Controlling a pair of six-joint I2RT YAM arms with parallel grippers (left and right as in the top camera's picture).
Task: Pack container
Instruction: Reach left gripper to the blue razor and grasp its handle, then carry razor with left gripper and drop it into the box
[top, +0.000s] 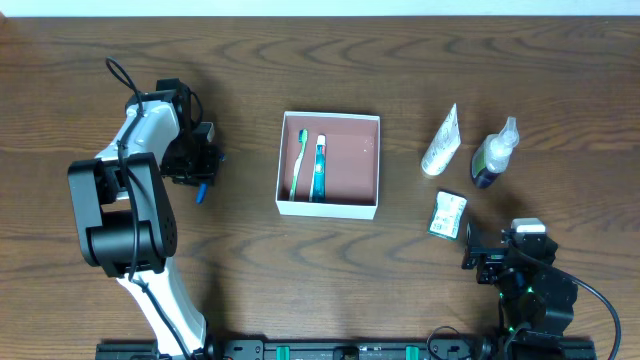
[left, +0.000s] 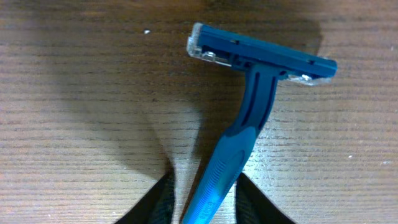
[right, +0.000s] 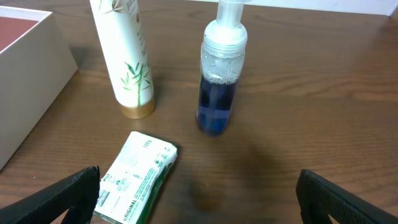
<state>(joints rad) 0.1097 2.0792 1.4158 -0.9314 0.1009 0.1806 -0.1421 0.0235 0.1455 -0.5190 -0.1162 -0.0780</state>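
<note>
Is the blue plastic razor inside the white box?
No, the blue plastic razor is between the left gripper's fingers, over the wooden table.

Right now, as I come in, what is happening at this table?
The left gripper is closing on a blue razor's handle, to the left of the container. The container already has a toothbrush and a toothpaste tube inside. The right gripper is open and holds nothing; a white tube, a pump bottle and a small packet wait outside, in front of it.
</note>
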